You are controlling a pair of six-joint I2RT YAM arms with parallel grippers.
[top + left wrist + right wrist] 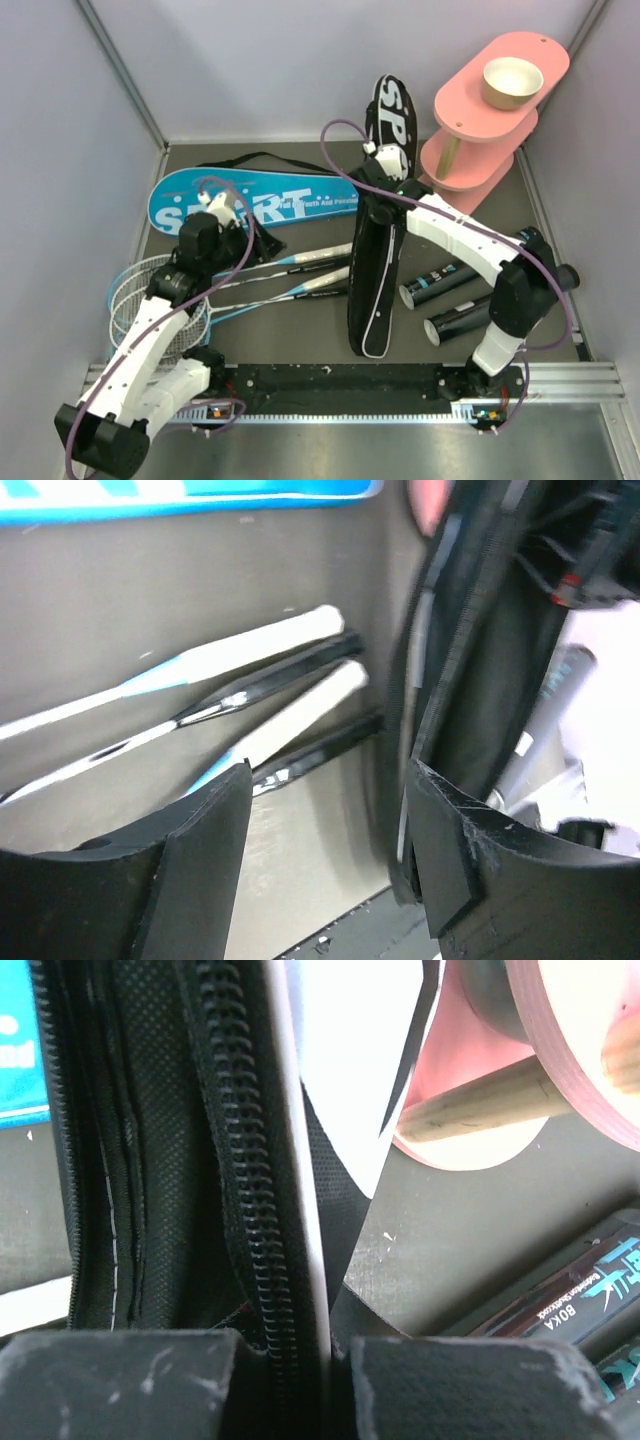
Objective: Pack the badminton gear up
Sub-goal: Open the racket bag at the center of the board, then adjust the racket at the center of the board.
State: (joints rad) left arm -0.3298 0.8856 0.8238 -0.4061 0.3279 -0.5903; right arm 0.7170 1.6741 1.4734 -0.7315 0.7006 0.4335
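The right pincer is clamped on the zipper edge of the black racket bag, which is held up at mid-worktop. The left pincer hangs with fingers apart above the rackets, seemingly touching nothing.

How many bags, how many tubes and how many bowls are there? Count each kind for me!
Racket bags: 2, the blue bag and the black bag
Black tubes: 2
Tan bowl: 1
Total: 5
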